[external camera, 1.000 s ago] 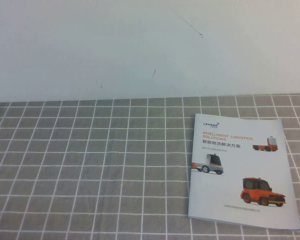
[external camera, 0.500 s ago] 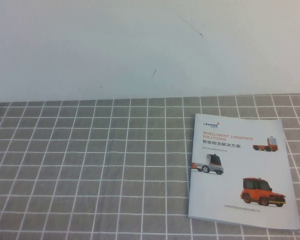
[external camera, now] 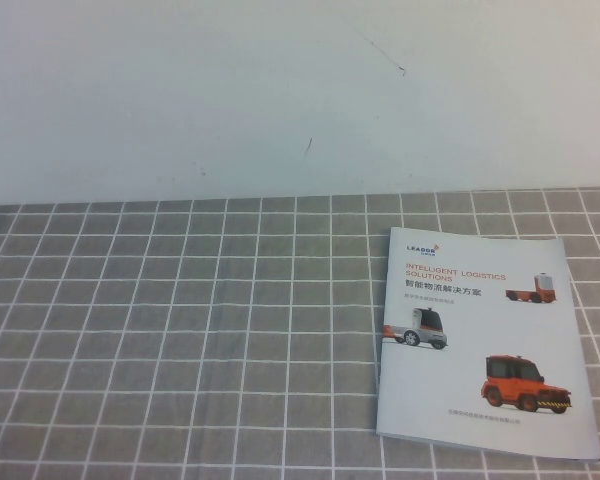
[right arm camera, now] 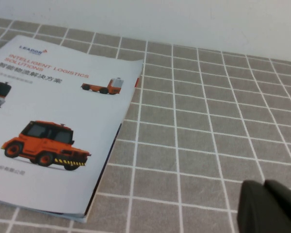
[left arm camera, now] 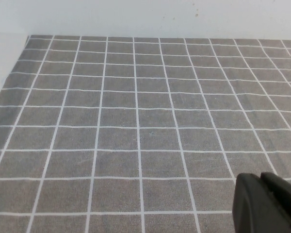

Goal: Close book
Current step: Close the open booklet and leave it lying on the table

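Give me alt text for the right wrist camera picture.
A closed book, white cover up with orange vehicles printed on it, lies flat on a grey checked tablecloth. The right gripper hangs above bare cloth beside it; the left gripper is not in this view.

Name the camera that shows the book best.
High view: the whole closed book lies on the checked cloth. The right wrist view crops it, right gripper in frame; the left wrist view shows no book, just the left gripper.
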